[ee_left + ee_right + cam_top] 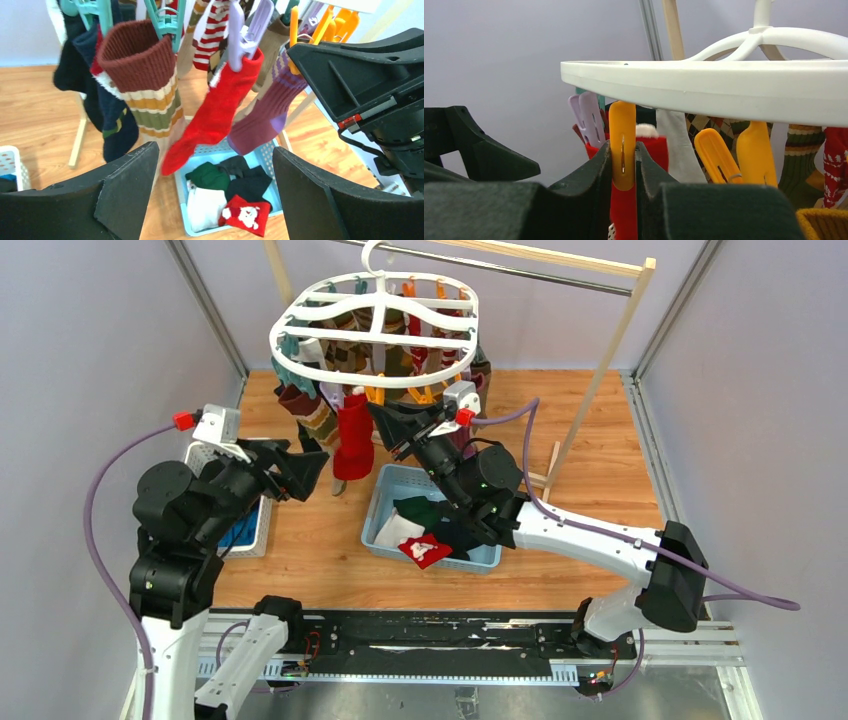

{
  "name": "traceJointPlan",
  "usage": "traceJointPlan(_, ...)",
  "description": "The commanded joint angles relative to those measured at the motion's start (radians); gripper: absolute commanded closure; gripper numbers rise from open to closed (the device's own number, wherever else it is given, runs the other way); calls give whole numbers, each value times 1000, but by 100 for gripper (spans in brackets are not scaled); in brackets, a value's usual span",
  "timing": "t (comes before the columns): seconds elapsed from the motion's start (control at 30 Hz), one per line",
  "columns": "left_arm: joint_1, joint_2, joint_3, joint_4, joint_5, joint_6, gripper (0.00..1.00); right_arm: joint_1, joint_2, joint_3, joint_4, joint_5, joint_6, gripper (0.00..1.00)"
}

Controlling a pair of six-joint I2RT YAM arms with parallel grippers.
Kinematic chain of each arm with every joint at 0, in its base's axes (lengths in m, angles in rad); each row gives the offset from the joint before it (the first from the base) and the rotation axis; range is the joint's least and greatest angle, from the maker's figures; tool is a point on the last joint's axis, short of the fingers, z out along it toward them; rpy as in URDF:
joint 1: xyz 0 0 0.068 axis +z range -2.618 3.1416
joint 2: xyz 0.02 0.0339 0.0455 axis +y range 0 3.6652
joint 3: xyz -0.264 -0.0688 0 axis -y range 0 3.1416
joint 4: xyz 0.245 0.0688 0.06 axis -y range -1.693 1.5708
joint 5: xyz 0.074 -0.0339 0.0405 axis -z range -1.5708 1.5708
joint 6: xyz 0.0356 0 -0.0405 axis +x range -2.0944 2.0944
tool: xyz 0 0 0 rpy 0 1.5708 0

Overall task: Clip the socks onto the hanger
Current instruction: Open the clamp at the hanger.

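I logged right gripper point(623, 152) pinched tight on orange peg point(622, 122), just under hanger point(704, 87) rim, centre frame; left gripper point(215, 157) wide apart, empty.

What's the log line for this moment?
phase: clipping | left gripper: open, empty | right gripper: shut on orange peg under hanger rim | red sock: hung on purple peg | blue basket: socks inside

The hanger point(724, 90) is smooth white plastic with a slight shine. The orange peg point(622, 130) at the centre is glossy plastic. The red sock point(215, 110) is fuzzy cloth, and the striped sock point(150, 95) at its left is ribbed knit. The table point(600, 490) is matt wood with visible grain.
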Motion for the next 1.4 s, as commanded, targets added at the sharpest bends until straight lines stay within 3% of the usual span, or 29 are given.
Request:
traceJointPlan(0.0,0,-42,39,6,-41,27,12,6,-21,34,-25,-12,-34,100)
traceJointPlan(0.17,0,26,107,53,235,-69,10,11,-13,51,-43,-23,-39,100)
traceJointPlan(0.37,0,142,151,164,346,-225,10,22,1,76,-58,-23,-42,100)
traceJointPlan(0.7,-13,243,137,399,347,-373,21,46,38,110,-57,-8,-75,100)
traceJointPlan(1.37,-54,293,106,366,241,-306,39,78,88,158,-74,11,-121,100)
